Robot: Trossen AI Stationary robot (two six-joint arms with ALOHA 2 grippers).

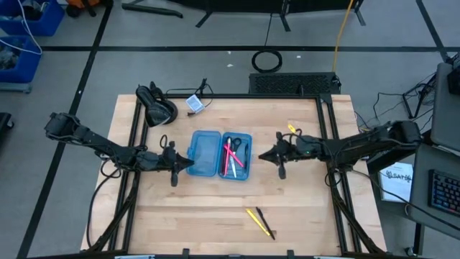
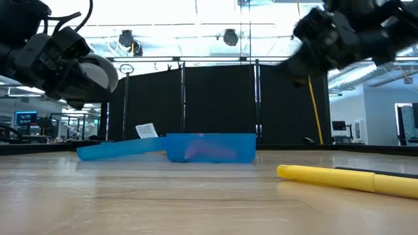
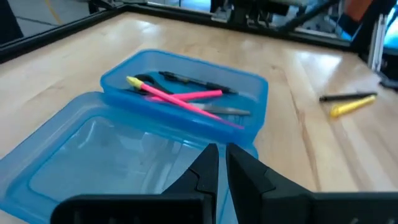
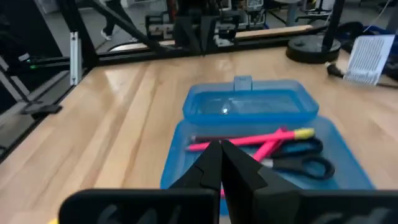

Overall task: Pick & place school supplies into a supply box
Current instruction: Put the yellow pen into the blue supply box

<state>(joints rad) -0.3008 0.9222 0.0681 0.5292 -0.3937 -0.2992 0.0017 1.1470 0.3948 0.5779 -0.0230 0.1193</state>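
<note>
The place was a robotics lab or workshop in a large open hall. A wooden table in a black metal frame stood on a grey floor marked with dark tape lines, with black cables trailing across it. Black curtain panels screened the space behind, under bright ceiling lights, and a keyboard and distant monitors showed desks nearby.

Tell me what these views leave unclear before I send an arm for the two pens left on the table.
- Low view: the supply box wall hides its contents; the black pen behind the yellow pen is mostly hidden, and both are cut off by the edge.
- High view: the items in the box's filled half are small and partly overlap.
- Right wrist view: the right gripper covers part of the scissors and pink pens.
</note>
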